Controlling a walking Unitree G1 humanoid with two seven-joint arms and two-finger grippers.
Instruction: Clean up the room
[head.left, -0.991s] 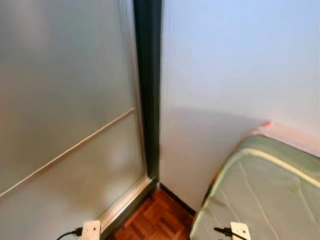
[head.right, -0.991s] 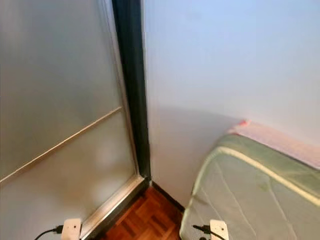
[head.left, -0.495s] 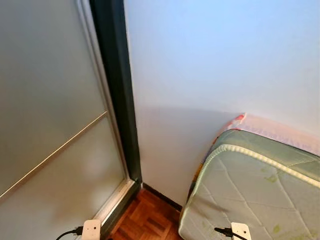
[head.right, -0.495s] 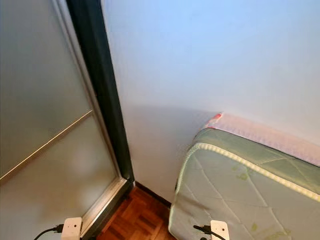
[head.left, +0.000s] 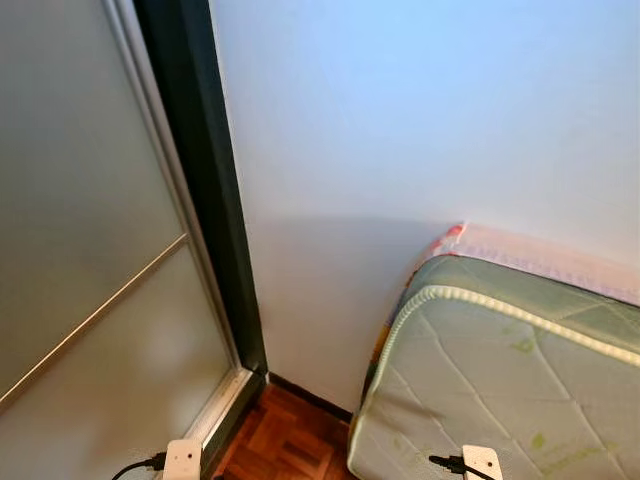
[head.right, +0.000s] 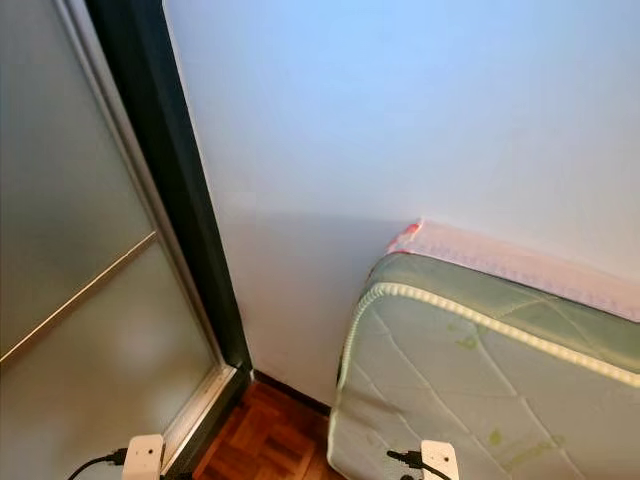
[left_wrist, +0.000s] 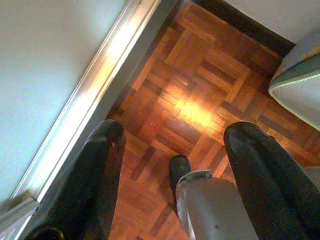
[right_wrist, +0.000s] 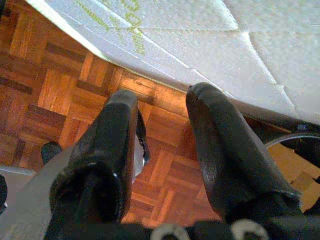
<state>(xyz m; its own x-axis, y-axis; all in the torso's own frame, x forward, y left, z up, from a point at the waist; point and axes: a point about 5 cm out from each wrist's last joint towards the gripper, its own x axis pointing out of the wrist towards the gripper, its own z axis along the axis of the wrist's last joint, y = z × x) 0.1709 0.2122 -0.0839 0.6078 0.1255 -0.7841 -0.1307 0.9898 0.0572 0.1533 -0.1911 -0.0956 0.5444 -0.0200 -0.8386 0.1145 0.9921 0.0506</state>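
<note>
Where the head camera looks into the corner of the room, I see a frosted sliding door (head.left: 90, 250) on the left with a dark frame post (head.left: 205, 200) beside it, a pale wall (head.left: 420, 120) straight ahead, and a green quilted mattress (head.left: 500, 390) on the right, its far edge against the wall with a pink sheet edge (head.left: 540, 255) along it. A strip of parquet floor (head.left: 285, 445) shows at the near bottom between the door track and the mattress. I can pick out no loose item to tidy here.

From the left wrist camera, I see the left gripper (left_wrist: 172, 142) hanging over the parquet, its two black fingers (left_wrist: 95, 175) spread wide with nothing between them. The door's metal track (left_wrist: 90, 95) runs just beside it, and a mattress corner (left_wrist: 300, 85) lies off to the other side.

From the right wrist camera, the right gripper (right_wrist: 162, 117) hangs over the parquet near the mattress edge (right_wrist: 175, 45), its fingers (right_wrist: 225, 145) set a narrow gap apart and holding nothing.
</note>
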